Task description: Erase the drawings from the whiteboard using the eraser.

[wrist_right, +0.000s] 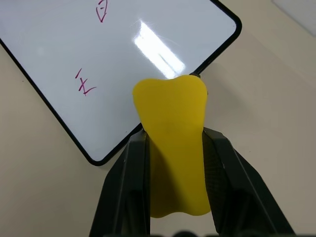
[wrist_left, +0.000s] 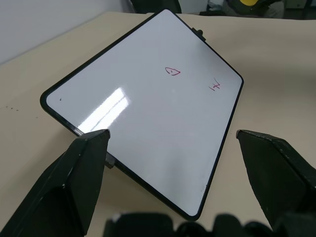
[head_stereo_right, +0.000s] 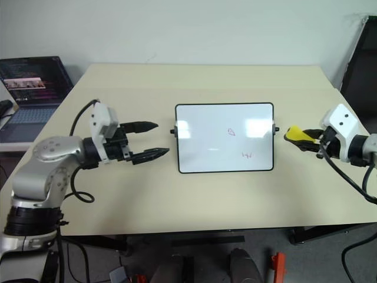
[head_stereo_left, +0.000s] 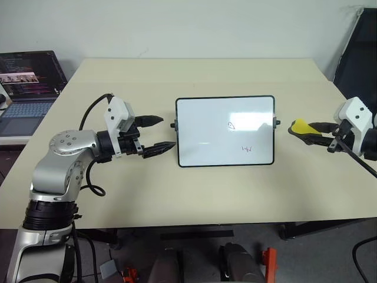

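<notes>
From the head camera, the whiteboard (head_stereo_left: 225, 131) stands tilted at the middle of the beige worktop (head_stereo_left: 194, 194), its long sides running left to right, with small black knobs at both short ends. Two reddish drawings (head_stereo_left: 231, 125) show on its right half: a small loop near the centre and a squiggle nearer the robot toward the right edge; a third mark, if there is one, is too small to make out from here. The left gripper (head_stereo_left: 158, 134) hovers just left of the board's left edge, its two black fingers spread apart and pointing at the board without touching it. The right gripper (head_stereo_left: 301, 131) sits off the board's right end, clear of the frame, pinching the yellow eraser (head_stereo_left: 301, 126), whose end pokes out toward the board. A laptop (head_stereo_left: 26, 88) with a lit screen stands at the far left beside the worktop. The left wrist camera looks across the board between its own spread fingers (wrist_left: 74, 182), with both red marks on the board's far half and a tiny dark speck near its left corner. The right wrist camera shows the eraser clamped between the two fingers (wrist_right: 126, 190), its tip over the board's right edge beside a knob.
</notes>
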Action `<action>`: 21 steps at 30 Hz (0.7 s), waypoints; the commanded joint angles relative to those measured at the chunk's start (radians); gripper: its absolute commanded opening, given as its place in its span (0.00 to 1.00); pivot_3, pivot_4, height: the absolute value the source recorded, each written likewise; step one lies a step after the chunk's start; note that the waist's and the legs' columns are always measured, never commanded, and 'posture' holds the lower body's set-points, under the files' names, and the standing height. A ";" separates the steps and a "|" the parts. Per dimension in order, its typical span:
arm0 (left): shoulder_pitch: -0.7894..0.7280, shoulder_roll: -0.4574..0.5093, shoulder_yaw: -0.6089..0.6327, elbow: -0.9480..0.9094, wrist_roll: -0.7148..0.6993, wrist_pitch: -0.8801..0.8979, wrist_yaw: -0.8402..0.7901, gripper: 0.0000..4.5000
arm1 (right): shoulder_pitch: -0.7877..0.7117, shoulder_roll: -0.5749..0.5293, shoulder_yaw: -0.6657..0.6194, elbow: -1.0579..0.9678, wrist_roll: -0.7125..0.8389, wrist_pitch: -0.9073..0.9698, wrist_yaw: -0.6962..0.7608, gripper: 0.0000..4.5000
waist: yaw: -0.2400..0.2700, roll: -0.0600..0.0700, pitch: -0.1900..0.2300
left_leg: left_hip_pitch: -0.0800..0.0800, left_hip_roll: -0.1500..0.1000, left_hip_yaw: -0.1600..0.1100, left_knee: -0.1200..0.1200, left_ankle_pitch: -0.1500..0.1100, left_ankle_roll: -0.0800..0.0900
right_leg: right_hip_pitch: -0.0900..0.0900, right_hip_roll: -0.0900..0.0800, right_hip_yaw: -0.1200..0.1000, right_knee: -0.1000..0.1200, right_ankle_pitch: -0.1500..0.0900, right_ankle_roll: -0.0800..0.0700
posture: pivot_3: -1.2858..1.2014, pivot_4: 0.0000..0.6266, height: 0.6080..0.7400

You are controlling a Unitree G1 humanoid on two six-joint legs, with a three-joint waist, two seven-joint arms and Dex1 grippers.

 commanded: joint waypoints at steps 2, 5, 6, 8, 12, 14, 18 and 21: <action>-0.005 -0.001 0.009 -0.032 -0.008 -0.002 0.007 1.00 | -0.018 -0.012 -0.023 -0.015 0.017 -0.003 -0.008 0.24 | 0.000 0.000 0.000 | 0.000 0.000 0.000 0.000 0.000 0.000 | 0.000 0.000 0.000 0.000 0.000 0.000 | 0.52 0.24 1.00; -0.002 -0.002 0.011 -0.038 -0.010 0.002 0.010 1.00 | -0.019 -0.012 -0.021 -0.014 0.017 -0.002 -0.010 0.24 | 0.000 0.000 0.000 | 0.000 0.000 0.000 0.000 0.000 0.000 | 0.000 0.000 0.000 0.000 0.000 0.000 | 0.52 0.24 1.00; -0.002 -0.002 0.011 -0.039 -0.010 0.004 0.012 1.00 | -0.020 -0.011 -0.020 -0.015 0.017 0.000 -0.010 0.24 | 0.001 0.000 0.000 | 0.000 0.000 0.000 0.000 0.000 0.000 | 0.000 0.000 0.000 0.000 0.000 0.000 | 0.52 0.24 1.00; -0.001 -0.005 0.009 -0.041 -0.009 0.005 0.015 1.00 | -0.022 -0.008 -0.016 -0.016 0.018 0.001 -0.012 0.24 | 0.001 0.000 0.000 | 0.000 0.000 0.000 0.000 0.000 0.000 | 0.000 0.000 0.000 0.000 0.000 0.000 | 0.52 0.24 1.00; -0.002 -0.010 0.005 -0.042 -0.010 0.006 0.020 1.00 | -0.027 -0.005 -0.008 -0.016 0.019 0.003 -0.015 0.24 | 0.001 0.000 0.000 | 0.000 0.000 0.000 0.000 0.000 0.000 | 0.000 0.000 0.000 0.000 0.000 0.000 | 0.52 0.24 1.00; -0.002 -0.010 0.004 -0.040 -0.010 0.005 0.022 1.00 | -0.030 -0.004 -0.006 -0.017 0.021 0.004 -0.014 0.24 | 0.001 0.000 0.000 | 0.000 0.000 0.000 0.000 0.000 0.000 | 0.000 0.000 0.000 0.000 0.000 0.000 | 0.52 0.24 1.00; -0.005 -0.009 0.007 -0.026 -0.005 -0.005 0.022 1.00 | -0.038 0.002 0.001 -0.023 0.025 0.009 -0.016 0.24 | 0.001 0.000 0.000 | 0.000 0.000 0.000 0.000 0.000 0.000 | 0.000 0.000 0.000 0.000 0.000 0.000 | 0.52 0.24 1.00; -0.005 -0.010 0.007 -0.025 -0.003 -0.008 0.023 1.00 | -0.043 0.008 0.005 -0.029 0.027 0.014 -0.017 0.24 | 0.001 0.000 0.000 | 0.000 0.000 0.000 0.000 0.000 0.000 | 0.000 0.000 0.000 0.000 0.000 0.000 | 0.52 0.24 1.00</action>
